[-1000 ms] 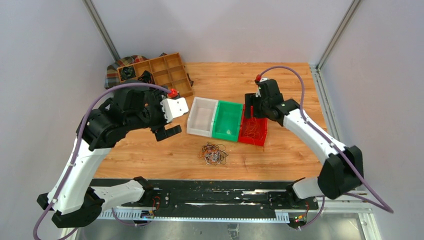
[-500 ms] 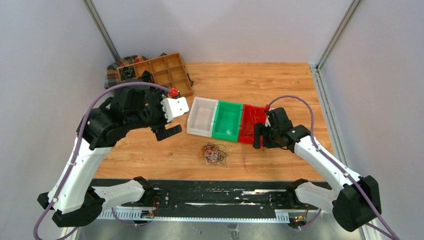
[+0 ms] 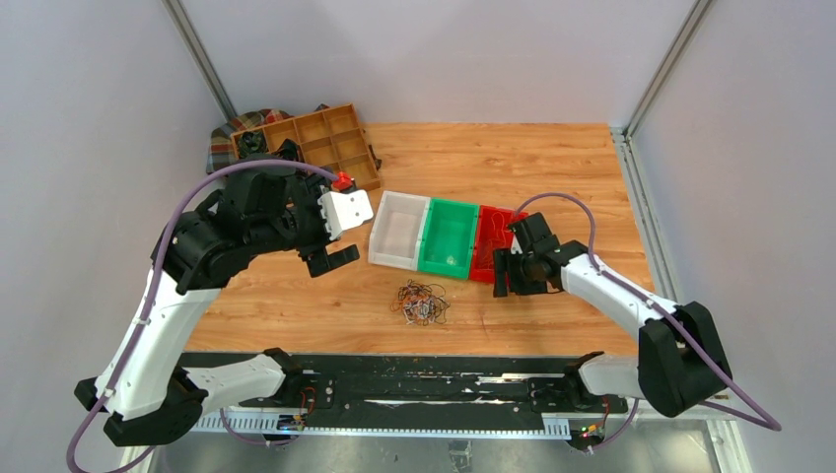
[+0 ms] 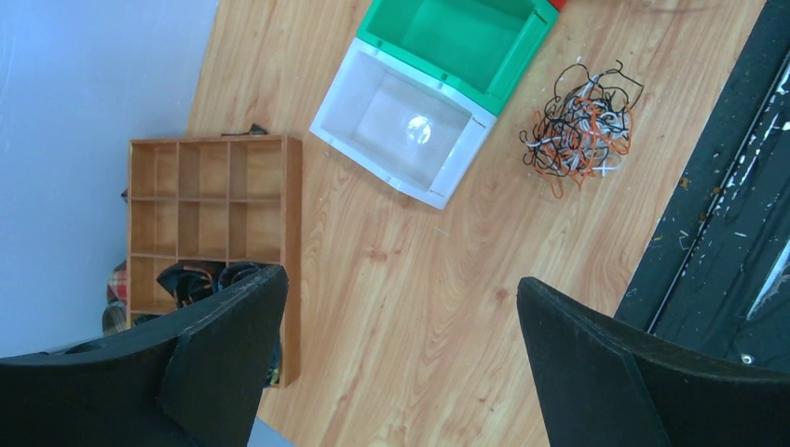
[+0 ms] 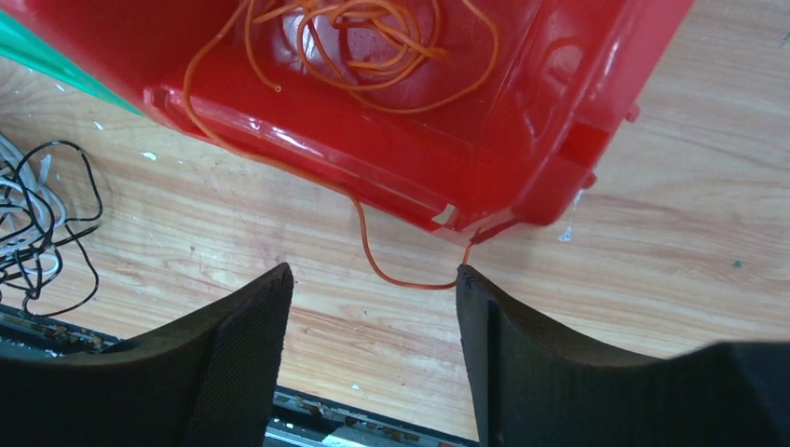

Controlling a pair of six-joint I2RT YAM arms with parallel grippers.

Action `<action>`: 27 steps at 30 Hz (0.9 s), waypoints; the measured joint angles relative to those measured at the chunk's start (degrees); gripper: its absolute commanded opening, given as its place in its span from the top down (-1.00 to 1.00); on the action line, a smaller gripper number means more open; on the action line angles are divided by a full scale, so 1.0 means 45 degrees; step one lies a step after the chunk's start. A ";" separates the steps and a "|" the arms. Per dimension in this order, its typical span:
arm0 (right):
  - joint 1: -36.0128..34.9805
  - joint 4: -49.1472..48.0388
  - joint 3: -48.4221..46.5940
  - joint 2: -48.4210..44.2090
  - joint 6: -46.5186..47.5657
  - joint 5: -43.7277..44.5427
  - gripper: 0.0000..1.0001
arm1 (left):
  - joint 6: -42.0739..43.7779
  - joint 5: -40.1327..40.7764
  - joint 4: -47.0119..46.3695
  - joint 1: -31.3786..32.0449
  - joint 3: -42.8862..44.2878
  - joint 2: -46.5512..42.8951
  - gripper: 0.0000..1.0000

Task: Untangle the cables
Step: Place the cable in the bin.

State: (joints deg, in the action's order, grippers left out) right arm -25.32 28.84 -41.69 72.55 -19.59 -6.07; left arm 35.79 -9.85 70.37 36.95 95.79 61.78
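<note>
My left fingers (image 3: pixel 330 259) are spread wide and hold nothing; they hang above the desk (image 3: pixel 552 168), left of the white bin (image 3: pixel 397 229), and touch nothing. My right fingers (image 3: pixel 503 276) are parted too, less widely, and grip nothing. They sit low at the near corner of the red bin (image 3: pixel 496 246).

One orange strand (image 5: pixel 373 261) spills over that bin's near rim. It runs down onto the desk and curls into a loop in the gap between my right fingertips. It passes just beside one tip, but I cannot tell whether it touches. More orange cables (image 5: pixel 373 37) lie coiled in loose rings inside the red bin.

The tangle of cables (image 3: pixel 421 302) rests on the desk near its front edge. It is in front of the green bin (image 3: pixel 449 236) and well apart from both my pairs of fingers. It is a knotted clump of thin orange, white and black wires, a little wider left to right than it is deep. A few black loops stick out from its edges.
</note>
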 measured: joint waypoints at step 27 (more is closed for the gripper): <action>-0.0257 -0.1744 0.1554 -0.2297 -0.1069 0.0345 0.99 | -0.0121 0.0005 0.0078 0.0000 0.0379 0.0015 -0.96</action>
State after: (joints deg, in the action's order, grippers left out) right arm -26.48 20.99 -34.70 62.22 -24.40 -4.51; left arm 35.24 -9.82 70.72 36.95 97.49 61.84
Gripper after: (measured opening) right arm 0.012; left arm 0.980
